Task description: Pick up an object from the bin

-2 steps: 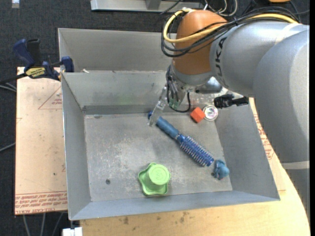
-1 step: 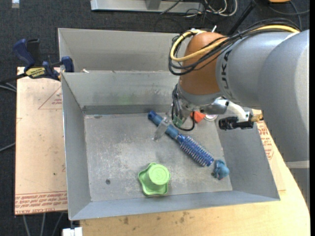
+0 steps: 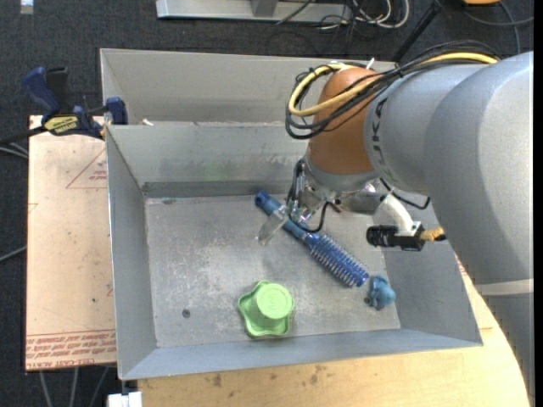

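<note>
Green thing (image 3: pixel 267 309): a light green, round-topped piece with a lobed base, on the bin (image 3: pixel 127 253) floor by the front wall, well apart from the rest.
Small blue thing (image 3: pixel 380 292): a lumpy scrap (its kind is not clear) near the front right corner, just beside the brush's bristle end.
Blue brush (image 3: pixel 335 259): lies slantwise across the floor, with the bristle head toward the front right and the thin handle running back and left to the middle of the bin.
Gripper (image 3: pixel 286 219): down on the handle part of the brush, with its fingers (image 3: pixel 272 225) apart, one on each side of the blue handle.
Arm (image 3: pixel 441 159): reaches in from the right, its orange cover (image 3: pixel 344 117) and yellow cables (image 3: pixel 307 87) above the gripper.
</note>
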